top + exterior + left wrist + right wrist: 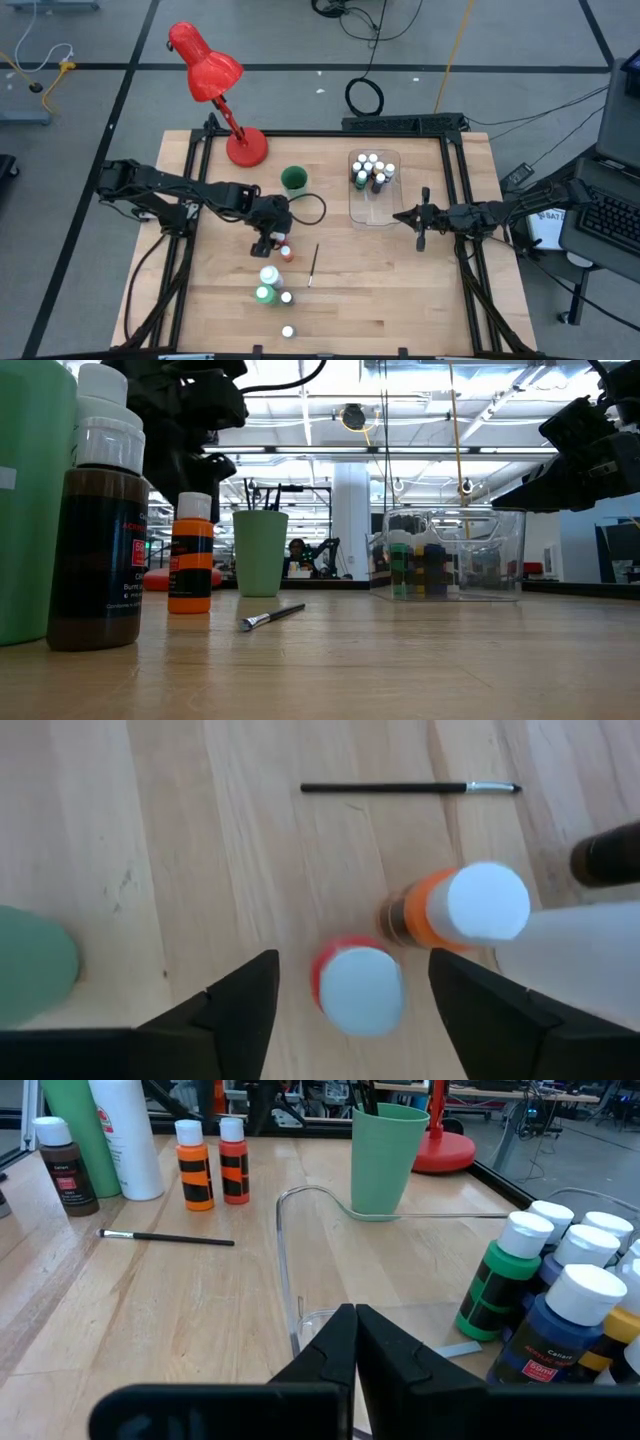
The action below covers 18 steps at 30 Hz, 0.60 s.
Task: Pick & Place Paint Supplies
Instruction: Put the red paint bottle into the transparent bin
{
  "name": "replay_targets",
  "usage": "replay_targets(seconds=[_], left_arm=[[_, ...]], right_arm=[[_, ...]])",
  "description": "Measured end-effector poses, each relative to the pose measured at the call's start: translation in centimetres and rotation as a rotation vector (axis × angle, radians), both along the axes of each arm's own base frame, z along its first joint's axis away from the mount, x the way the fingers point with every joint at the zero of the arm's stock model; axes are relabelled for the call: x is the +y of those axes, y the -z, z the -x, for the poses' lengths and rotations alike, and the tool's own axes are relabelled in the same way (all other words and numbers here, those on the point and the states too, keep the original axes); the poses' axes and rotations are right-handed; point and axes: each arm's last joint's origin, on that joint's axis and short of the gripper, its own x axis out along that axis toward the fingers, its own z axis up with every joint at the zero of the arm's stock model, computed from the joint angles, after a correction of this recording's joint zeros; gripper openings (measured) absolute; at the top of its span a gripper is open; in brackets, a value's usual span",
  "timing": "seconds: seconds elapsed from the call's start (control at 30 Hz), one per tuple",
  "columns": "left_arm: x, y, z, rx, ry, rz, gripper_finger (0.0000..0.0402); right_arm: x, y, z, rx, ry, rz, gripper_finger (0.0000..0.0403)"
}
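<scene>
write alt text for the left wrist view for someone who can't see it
The left gripper hangs open directly above a small red paint bottle with a white cap on the pale wooden table. A matching orange bottle stands beside it, and a thin dark-handled brush lies flat beyond.

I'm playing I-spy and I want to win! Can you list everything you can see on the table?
Lamp: one, red, far left corner of the table.
Cup: one, green, beside the lamp's base.
Tray: one, clear, to the right of the cup.
Tray bottles: a cluster, white caps, green and blue among them, inside the tray.
Big bottles: two, white and green, front left.
Little loose bottles: four, red, orange, brown, and one of unclear colour near the front edge.
Brush: one, dark handle, lying flat to the right of the loose bottles.
Left hand: open, above the red bottle.
Right hand: shut, at the tray's edge.
</scene>
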Motion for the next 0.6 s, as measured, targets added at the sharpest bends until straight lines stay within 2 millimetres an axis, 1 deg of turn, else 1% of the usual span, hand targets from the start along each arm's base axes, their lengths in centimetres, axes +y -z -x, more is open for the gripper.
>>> replay_targets(seconds=[0.33,0.43,0.53,0.6], left_arm=[[0.05,0.07,0.13,0.014,0.005,-0.007,0.0181],[0.05,0.07,0.13,0.008,0.029,-0.036,0.0143],[0.06,-0.06,0.12,0.007,0.057,-0.056,0.0093],[0.10,-0.24,0.21,0.026,0.052,-0.070,0.0092]], right_arm=[[0.00,0.00,0.00,0.000,0.000,0.000,0.0004],[0.00,-0.01,0.00,0.000,0.000,0.000,0.0004],[0.00,0.00,0.00,0.000,0.000,0.000,0.0004],[0.00,0.00,0.00,0.000,0.000,0.000,0.0004]])
